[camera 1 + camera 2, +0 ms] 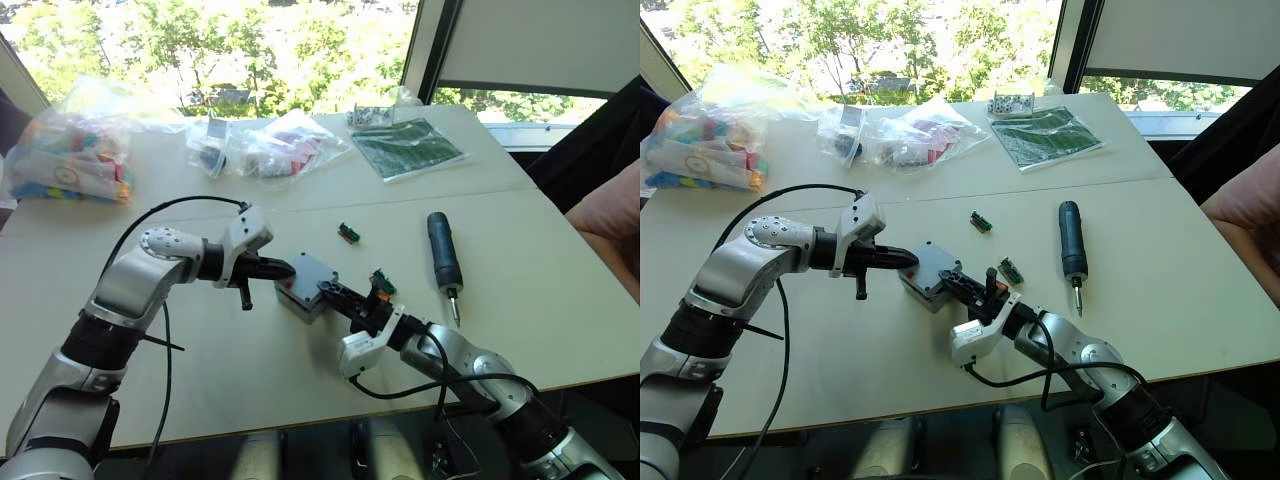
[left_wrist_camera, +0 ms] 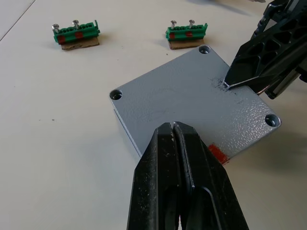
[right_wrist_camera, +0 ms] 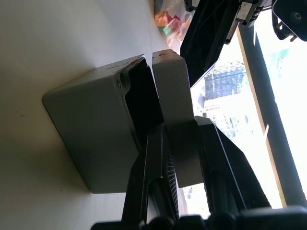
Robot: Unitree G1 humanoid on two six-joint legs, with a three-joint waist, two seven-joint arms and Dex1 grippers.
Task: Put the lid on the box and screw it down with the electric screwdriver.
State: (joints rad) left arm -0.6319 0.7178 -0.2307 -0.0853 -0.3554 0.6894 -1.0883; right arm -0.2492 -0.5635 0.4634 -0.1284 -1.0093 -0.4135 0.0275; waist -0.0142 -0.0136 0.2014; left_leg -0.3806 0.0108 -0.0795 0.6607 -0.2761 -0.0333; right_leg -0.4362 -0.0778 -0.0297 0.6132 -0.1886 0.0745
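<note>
Left eye view puts the left gripper (image 1: pixel 283 268) at the left edge of the box (image 1: pixel 302 296), its forearm reaching in low and nearly level from the robot's left; in the left wrist view its 2 black fingers (image 2: pixel 184 165) are pressed together with nothing between them, their tips resting on the near edge of the lid (image 2: pixel 192 100). That lid is a thin, stiff grey plastic plate, light and a little slick, with screw holes at its corners; it looks easiest to take by a rim edge, not the flat face, and it probably slides if pushed from 1 side only. It sits on the box, yet the right wrist view shows a dark gap between them, so on that side it is lifted and not seated. The box itself, near the table's middle, is rigid and small, and likely light enough to skid unless braced. Right of it, the right gripper (image 1: pixel 338 294) comes up from the near table edge with its forearm low and its wrist bent toward the box; its fingers (image 3: pixel 152 158) are part open and straddle the lid's raised edge, holding it. Farther right, well apart from the left arm but with its bit close to the right one, the electric screwdriver (image 1: pixel 443 255) lies flat on the table (image 1: pixel 240 370), bit toward the robot; it is hard, round and apt to roll, so the thick body is the place to grasp.
</note>
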